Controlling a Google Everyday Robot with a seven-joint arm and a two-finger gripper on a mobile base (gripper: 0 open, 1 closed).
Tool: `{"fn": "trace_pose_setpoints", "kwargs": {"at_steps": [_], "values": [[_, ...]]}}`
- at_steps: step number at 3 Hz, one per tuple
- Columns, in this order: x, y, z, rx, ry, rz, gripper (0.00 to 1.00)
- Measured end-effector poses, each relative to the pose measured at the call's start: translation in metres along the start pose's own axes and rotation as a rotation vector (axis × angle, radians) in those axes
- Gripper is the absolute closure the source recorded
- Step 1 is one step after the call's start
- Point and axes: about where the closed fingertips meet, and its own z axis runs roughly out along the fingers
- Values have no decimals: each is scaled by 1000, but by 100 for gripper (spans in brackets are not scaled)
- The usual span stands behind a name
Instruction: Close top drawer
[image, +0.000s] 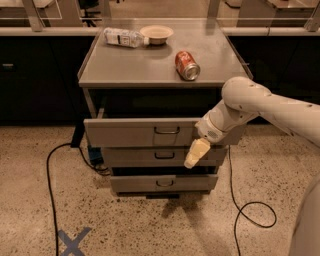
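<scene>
The top drawer (135, 132) of the grey metal cabinet stands pulled out, and dark space shows behind its flat front. Its small dark wire handle (167, 130) sits at the centre. My gripper (195, 153), cream-coloured, points down against the right part of the drawer front, just right of the handle and hanging over the drawer below. My white arm (260, 102) reaches in from the right.
The middle drawer (130, 156) and the bottom drawer (140, 183) sit below, narrower. On the cabinet top (150, 62) lie a red can (187, 65), a plastic bottle (123, 37) and a bowl (156, 34). Black cables (49, 172) (252, 212) run over the floor. A blue tape X (72, 241) marks the floor.
</scene>
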Motion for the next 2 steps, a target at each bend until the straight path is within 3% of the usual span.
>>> {"fn": "trace_pose_setpoints", "kwargs": {"at_steps": [1,2], "values": [[5,-22,8,-1,0,29,0],[-12,-77,27,15,-22,45,0]]}}
